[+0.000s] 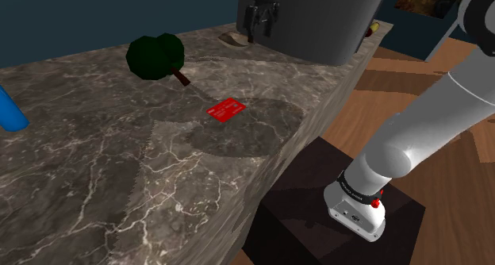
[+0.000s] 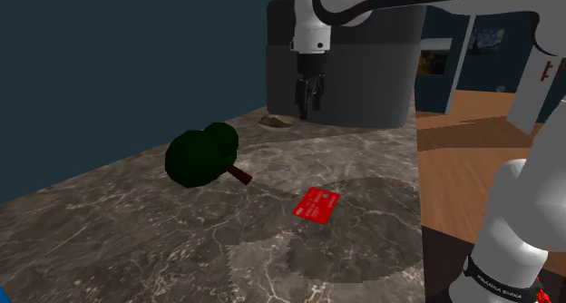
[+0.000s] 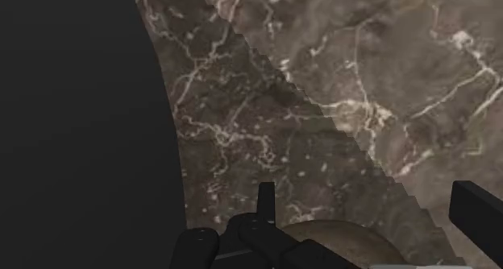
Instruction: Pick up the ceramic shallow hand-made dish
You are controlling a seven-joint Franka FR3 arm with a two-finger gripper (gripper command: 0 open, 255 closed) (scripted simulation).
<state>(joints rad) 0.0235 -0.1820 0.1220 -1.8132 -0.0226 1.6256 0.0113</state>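
Claw (image 2: 309, 109), fingers spread and empty, hung just above the small brown shallow dish (image 2: 275, 122); the dish lay on the marble tabletop (image 2: 136, 219), close to a large dark grey cylinder (image 2: 363, 65); a dark green broccoli-like object (image 2: 201, 154) and a red card (image 2: 318, 204) lay well apart from it.

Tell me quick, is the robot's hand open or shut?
Gripper: open, holding nothing, hanging close to the small brown dish.

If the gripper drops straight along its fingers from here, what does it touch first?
Probably the brown shallow dish, which lies between the open fingers in the wrist view; the gripper may instead land on the marble counter just beside it.
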